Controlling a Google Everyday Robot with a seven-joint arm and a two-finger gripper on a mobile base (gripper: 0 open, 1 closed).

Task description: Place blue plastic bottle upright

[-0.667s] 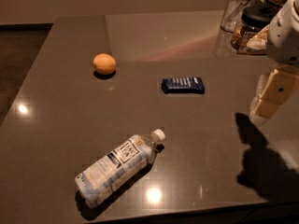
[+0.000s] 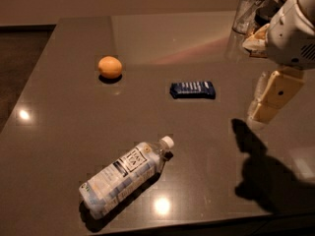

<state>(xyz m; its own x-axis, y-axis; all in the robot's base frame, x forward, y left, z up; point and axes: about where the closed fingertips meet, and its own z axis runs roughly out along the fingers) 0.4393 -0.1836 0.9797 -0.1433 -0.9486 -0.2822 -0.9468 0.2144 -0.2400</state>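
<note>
I watched through the one camera. The gripper (image 2: 266,109) hung in the air on the right side, above the table (image 2: 59,132). It pointed down and was tilted a bit. It held nothing. It was open. The big white part of the arm (image 2: 295,31) sat above it, near the top right corner.

The blue plastic bottle (image 2: 125,178) lay on its side near the front edge of the table. It was not upright. Its white cap (image 2: 167,141) pointed up and to the right, toward the back of the table. Its fat bottom end was closest to me. The label faced up, and I saw a dark panel on it. The bottle was well apart from the gripper, down and to the left of it.

A dark blue snack wrapper (image 2: 193,89) lay flat in the middle of the table, farther back than the bottle. An orange (image 2: 110,67) sat to the left of the wrapper, apart from it. A clear glass (image 2: 251,10) stood upright at the back right, just beside the arm in my view. A dark shadow (image 2: 266,171) of the arm fell on the table below the gripper. Two bright spots of light shone on the table top, one just beside the bottle.
</note>
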